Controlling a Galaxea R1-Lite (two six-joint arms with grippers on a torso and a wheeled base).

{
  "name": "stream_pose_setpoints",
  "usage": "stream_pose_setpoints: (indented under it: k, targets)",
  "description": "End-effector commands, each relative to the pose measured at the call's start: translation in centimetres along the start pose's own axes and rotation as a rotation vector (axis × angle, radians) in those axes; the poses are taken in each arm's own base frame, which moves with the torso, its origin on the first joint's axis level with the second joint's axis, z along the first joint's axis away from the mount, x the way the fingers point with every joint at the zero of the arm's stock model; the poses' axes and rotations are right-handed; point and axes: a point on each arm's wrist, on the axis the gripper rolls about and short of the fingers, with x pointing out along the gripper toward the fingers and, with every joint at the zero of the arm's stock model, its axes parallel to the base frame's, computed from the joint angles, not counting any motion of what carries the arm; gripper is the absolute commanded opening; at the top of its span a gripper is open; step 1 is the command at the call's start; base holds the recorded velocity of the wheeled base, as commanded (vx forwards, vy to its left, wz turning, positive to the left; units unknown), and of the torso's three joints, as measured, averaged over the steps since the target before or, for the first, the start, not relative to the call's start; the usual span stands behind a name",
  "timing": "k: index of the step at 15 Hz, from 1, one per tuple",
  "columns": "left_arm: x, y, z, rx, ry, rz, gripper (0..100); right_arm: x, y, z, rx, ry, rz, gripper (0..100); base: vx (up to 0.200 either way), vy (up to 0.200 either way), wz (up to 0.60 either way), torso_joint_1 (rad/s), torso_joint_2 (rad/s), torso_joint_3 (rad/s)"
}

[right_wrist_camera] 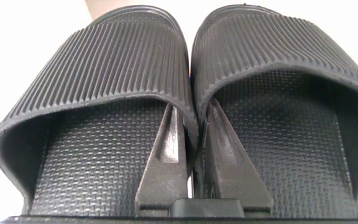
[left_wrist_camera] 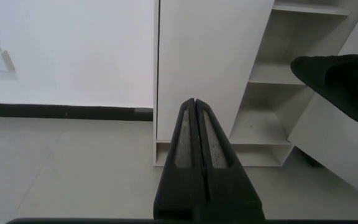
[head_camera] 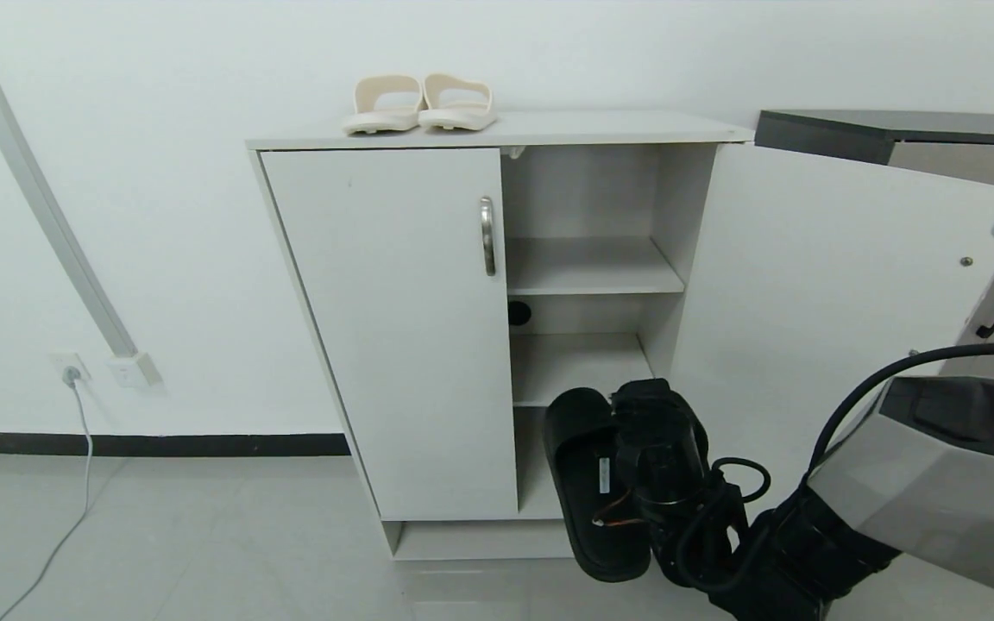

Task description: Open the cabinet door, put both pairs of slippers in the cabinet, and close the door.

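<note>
Cream slippers (head_camera: 419, 103) atop the white cabinet (head_camera: 618, 128)

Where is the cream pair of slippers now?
In the head view, the cream slippers lie on top of the cabinet, toward its left side, above the closed left door.

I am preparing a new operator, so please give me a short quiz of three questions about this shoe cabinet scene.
1. True or false: the right door stands open.
2. Where are the cream slippers? A) on top of the cabinet B) on the floor C) on a shelf inside
3. What does the right gripper hold?
Key: 1 true; 2 A; 3 the black slippers.
</note>
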Motion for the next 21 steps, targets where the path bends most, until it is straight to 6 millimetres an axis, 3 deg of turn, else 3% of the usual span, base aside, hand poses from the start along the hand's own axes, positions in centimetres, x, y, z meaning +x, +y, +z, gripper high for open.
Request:
stream_pose_setpoints:
  k: [1, 17, 21]
  targets:
    - [0.0, 0.0, 0.0, -0.002, 0.002, 0.001, 0, 0.0, 0.2, -0.3, -0.005, 0.005, 0.005, 0, 0.000, 0.000, 0.00, 0.000, 0.00, 0.000]
    - [0.0, 0.0, 0.0, -0.003, 0.001, 0.001, 0, 1.0, 0.9, -0.7, 0.006, -0.008, 0.016, 0, 0.000, 0.000, 0.00, 0.000, 0.00, -0.015]
    - [0.0, 0.0, 0.0, -0.002, 0.002, 0.000, 0, 2.8, 1.5, -0.3, 0.028, -0.038, 0.007, 0, 0.000, 0.000, 0.00, 0.004, 0.00, -0.186]
